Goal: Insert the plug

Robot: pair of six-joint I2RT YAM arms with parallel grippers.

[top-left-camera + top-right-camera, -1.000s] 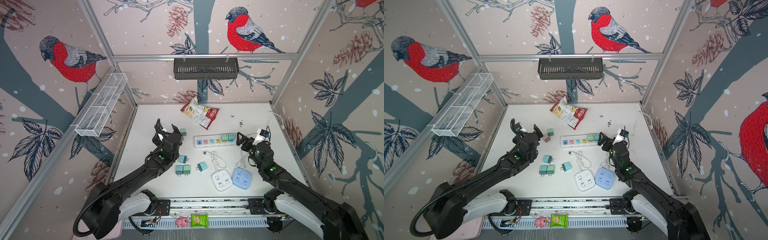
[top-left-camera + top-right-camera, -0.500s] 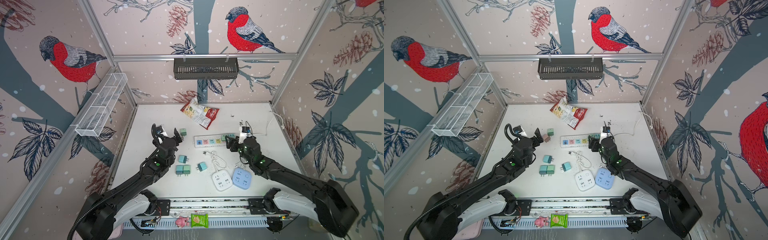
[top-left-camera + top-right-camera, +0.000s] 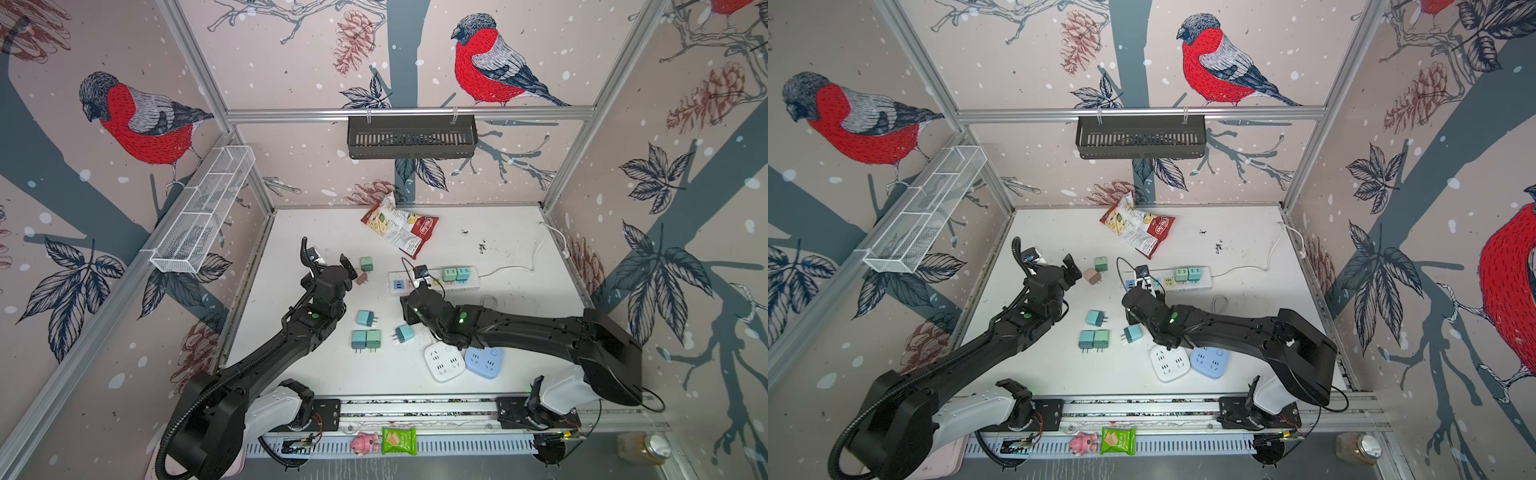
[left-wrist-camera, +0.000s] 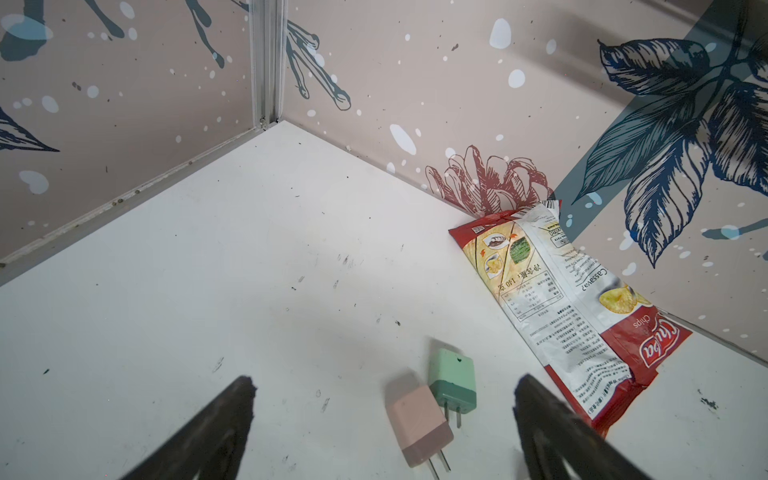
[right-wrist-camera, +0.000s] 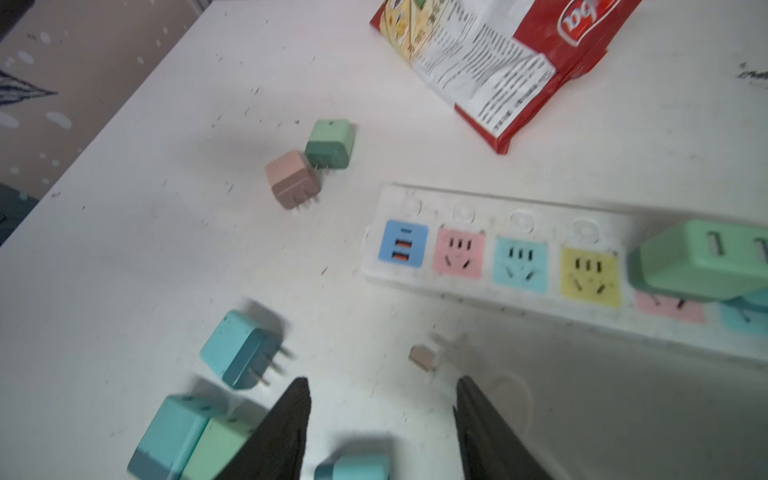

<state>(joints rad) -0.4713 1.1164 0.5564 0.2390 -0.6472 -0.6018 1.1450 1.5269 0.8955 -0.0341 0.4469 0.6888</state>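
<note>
- As both top views show, eight plugs sit in the cell. Six lie loose on the table (image 3: pixel 498 257). The other two, a green seated plug (image 3: pixel 449 274) and a teal seated plug (image 3: pixel 462 274), stand side by side in the power strip (image 3: pixel 453 287).
- The loose six are these:
  - a green plug (image 3: pixel 366 263) and a pink plug (image 3: pixel 360 279), corner to corner
  - a lone teal plug (image 3: pixel 365 318)
  - a teal-and-green pair (image 3: pixel 365 339) lying flank to flank
  - a nearest teal plug (image 3: pixel 404 333), just beside the right arm's wrist
- Also there: one strip, a white socket cube (image 3: pixel 444 361) and a blue socket cube (image 3: pixel 482 362) side by side, and one chip bag (image 3: pixel 401 230).
- The left wrist view shows the left gripper (image 4: pixel 384 381) released. Its jaws are spread wide and empty, and the pink plug lies on the table between them with its two flat prongs plain.
- Only the right wrist view shows the strip's faces: a blue USB block, then free pink, teal and yellow sockets. It also shows slots on top of the green seated plug.
- That view has the right gripper (image 5: pixel 383 379) with its jaws partly apart and nothing pinched at the tips. The nearest teal plug sits blurred between the fingers nearer the wrist, and I cannot tell whether it is touched.
- Only the top views show the two cubes.
- Each plug is a small rounded block, pale over most of its body, with a darker band at the prong end.
</note>
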